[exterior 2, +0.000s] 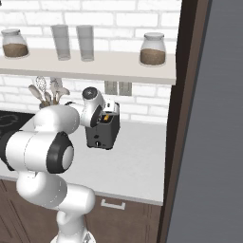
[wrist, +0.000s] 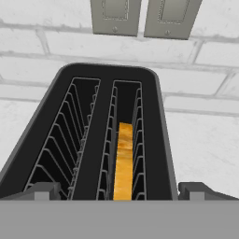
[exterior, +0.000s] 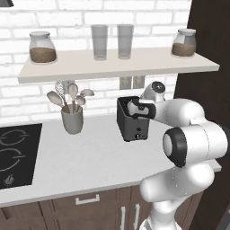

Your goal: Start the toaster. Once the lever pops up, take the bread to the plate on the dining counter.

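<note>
The dark toaster (exterior: 133,127) (exterior 2: 101,134) (wrist: 154,121) stands on the white countertop against the brick wall. The bread (wrist: 123,161) (exterior 2: 107,117), a golden slice, sits down in the right-hand slot; the left-hand slot is empty. My gripper (wrist: 120,192) (exterior: 134,108) (exterior 2: 106,110) hovers just above the toaster's top, pointing down into it. It is open, with the left fingertip (wrist: 44,190) over the left-hand slot, the right one just past the toaster's right edge, and nothing held. The plate and the dining counter are out of view.
A grey utensil cup (exterior: 72,117) with spoons stands left of the toaster, and a black cooktop (exterior: 15,155) lies further left. A shelf (exterior: 117,65) with jars and glasses hangs overhead. Two wall outlets (wrist: 142,16) sit behind the toaster. A dark tall panel (exterior 2: 190,118) bounds the right.
</note>
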